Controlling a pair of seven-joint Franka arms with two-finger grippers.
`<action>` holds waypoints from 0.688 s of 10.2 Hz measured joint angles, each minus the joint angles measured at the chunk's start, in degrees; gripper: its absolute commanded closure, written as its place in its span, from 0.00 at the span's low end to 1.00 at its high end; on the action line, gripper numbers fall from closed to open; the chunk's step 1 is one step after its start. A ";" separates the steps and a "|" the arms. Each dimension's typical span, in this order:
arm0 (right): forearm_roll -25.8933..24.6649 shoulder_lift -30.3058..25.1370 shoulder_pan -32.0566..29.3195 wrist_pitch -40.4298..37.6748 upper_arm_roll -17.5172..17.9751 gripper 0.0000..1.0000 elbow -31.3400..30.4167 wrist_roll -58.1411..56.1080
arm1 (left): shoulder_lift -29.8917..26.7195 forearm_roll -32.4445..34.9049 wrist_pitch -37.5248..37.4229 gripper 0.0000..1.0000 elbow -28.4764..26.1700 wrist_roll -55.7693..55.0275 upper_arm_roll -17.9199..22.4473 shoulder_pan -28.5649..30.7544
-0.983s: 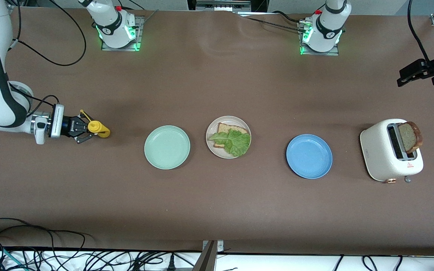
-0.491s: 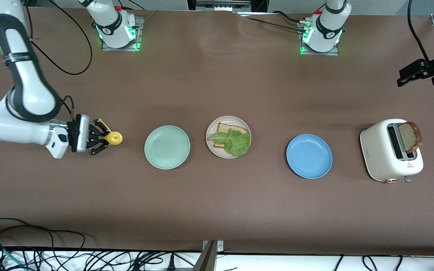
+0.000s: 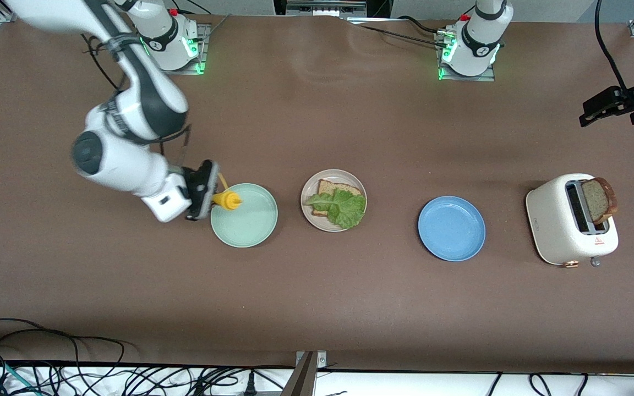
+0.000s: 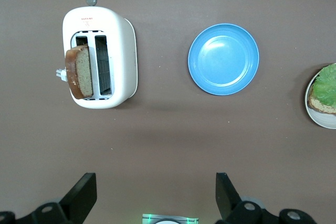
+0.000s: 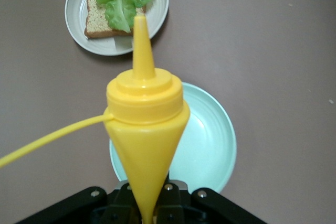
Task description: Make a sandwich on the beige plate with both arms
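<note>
1. The right wrist view shows best what the right gripper (image 3: 211, 193) holds: a yellow squeeze bottle (image 5: 145, 129), its pointed tip aimed at the beige plate (image 5: 157, 11). The jaws are clenched on the bottle's thin end. A yellow strap sticks out from the bottle's side.
2. In the front view, that gripper hangs over the mint green plate (image 3: 251, 225), at the plate's 10 o'clock edge.
3. The beige plate sits mid-counter between the mint green plate and the blue plate (image 3: 452, 227). On it lies one bread slice (image 3: 329, 188) with a lettuce leaf (image 3: 343, 208) on top. No second slice covers it.
4. The second bread slice (image 3: 599, 199) stands up in the white toaster (image 3: 556, 228), at the left arm's end of the brown counter (image 3: 317, 286).
5. The left wrist view looks down on the toaster, the blue plate and a cut-off edge of the beige plate. The left gripper (image 4: 152, 200) waits high up with its jaws released and wide apart, holding nothing.
6. In the front view, the left gripper is only a dark shape at the edge, and the right arm hides part of the counter.
</note>
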 measured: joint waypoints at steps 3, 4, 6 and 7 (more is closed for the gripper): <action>-16.32 1.56 11.03 0.41 -0.75 0.94 0.57 18.97 | 0.01 0.00 0.00 0.00 0.01 0.00 0.09 0.16; -20.89 2.99 14.74 0.20 -2.07 0.94 1.29 24.03 | 0.00 0.00 0.00 0.00 0.08 0.00 0.12 0.20; -25.94 7.46 22.24 -3.68 -6.75 0.94 5.77 27.21 | 0.23 0.00 0.00 0.00 0.16 0.00 0.27 0.99; -29.00 10.42 25.52 -8.17 -8.42 0.94 9.83 27.79 | 0.51 0.00 0.00 0.00 0.17 0.00 0.31 1.90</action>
